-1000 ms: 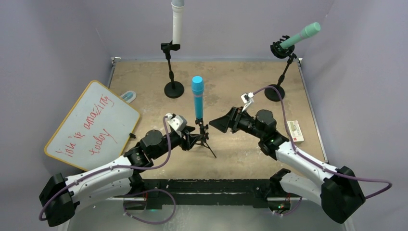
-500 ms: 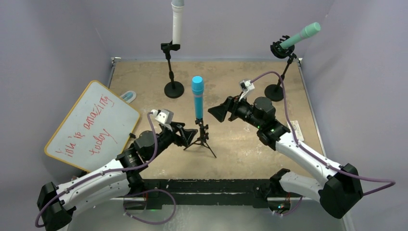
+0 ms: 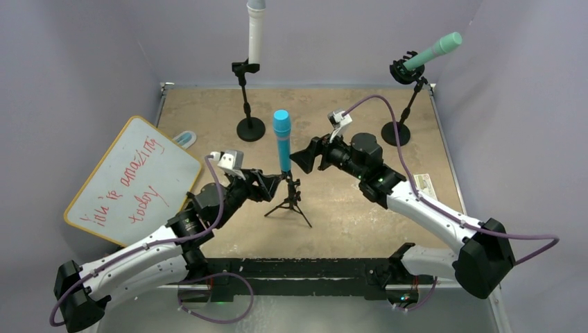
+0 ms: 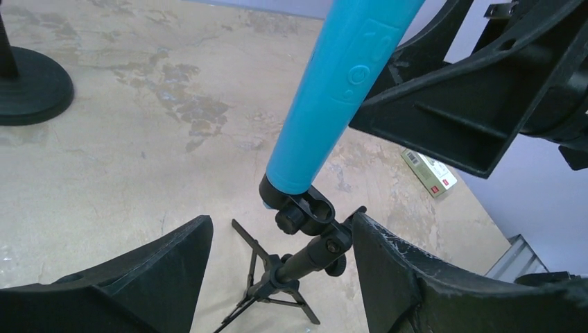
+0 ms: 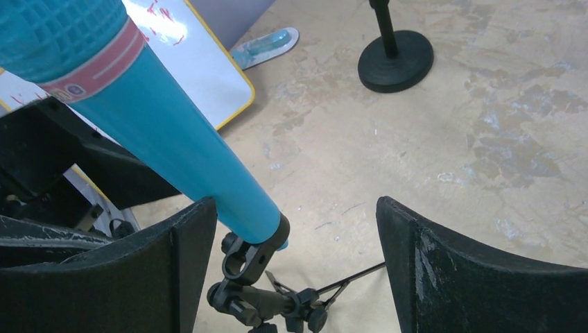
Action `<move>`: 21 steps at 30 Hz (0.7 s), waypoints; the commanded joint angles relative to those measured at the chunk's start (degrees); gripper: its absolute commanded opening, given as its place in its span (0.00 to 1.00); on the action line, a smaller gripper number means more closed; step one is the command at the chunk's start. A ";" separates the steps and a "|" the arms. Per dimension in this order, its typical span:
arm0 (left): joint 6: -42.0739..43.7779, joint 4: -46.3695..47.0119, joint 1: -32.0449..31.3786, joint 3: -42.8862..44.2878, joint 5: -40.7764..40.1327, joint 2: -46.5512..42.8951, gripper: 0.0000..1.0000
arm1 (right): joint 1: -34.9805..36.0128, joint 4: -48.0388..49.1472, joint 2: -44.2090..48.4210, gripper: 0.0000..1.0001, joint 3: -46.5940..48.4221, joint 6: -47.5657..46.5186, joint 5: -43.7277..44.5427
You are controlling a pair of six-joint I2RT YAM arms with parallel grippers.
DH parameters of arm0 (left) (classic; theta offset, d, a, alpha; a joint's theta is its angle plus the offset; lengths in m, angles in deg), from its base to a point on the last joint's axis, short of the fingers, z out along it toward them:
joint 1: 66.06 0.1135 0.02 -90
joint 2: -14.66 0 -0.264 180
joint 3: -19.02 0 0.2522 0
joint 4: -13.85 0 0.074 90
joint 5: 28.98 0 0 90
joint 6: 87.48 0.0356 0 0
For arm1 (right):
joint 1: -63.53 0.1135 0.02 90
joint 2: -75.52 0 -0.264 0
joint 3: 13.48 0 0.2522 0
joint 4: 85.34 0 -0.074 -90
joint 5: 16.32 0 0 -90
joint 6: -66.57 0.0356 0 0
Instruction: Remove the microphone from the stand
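The blue microphone (image 3: 281, 142) sat upright in the clip of its tripod stand (image 3: 291, 201) on the table (image 3: 208, 111), between both tools. The left tool (image 3: 272, 186) stood open just short of the stand's neck. The right tool (image 3: 304, 161) stood open just beside the microphone's lower body, gripping nothing.

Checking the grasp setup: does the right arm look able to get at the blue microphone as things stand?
Probably yes. The right end effector is open, with the blue microphone just ahead of it and nothing between. The left end effector is just short of the tripod stand lower down, below the microphone's body.
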 commanded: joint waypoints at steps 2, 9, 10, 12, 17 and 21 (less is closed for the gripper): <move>10.20 3.87 -0.13 3.28 -2.34 -1.27 0.71 | 0.54 2.88 1.30 0.87 -1.63 2.22 -3.29; 26.64 13.41 -0.13 5.22 0.20 2.94 0.72 | 0.59 8.62 0.74 0.88 -7.83 8.85 -12.58; 27.53 13.55 -0.13 6.30 0.51 4.33 0.72 | 0.65 8.46 0.29 0.88 -7.94 9.04 -12.79; 28.42 13.60 -0.13 8.65 1.26 7.36 0.72 | 0.64 8.17 -0.81 0.88 -7.98 9.20 -13.17; 29.16 17.75 -0.14 9.98 2.04 12.33 0.72 | 0.63 7.24 -3.85 0.88 -7.36 9.06 -13.00; 29.61 19.38 -0.17 10.60 2.20 13.61 0.72 | 0.65 7.27 -5.16 0.87 -7.91 10.50 -12.20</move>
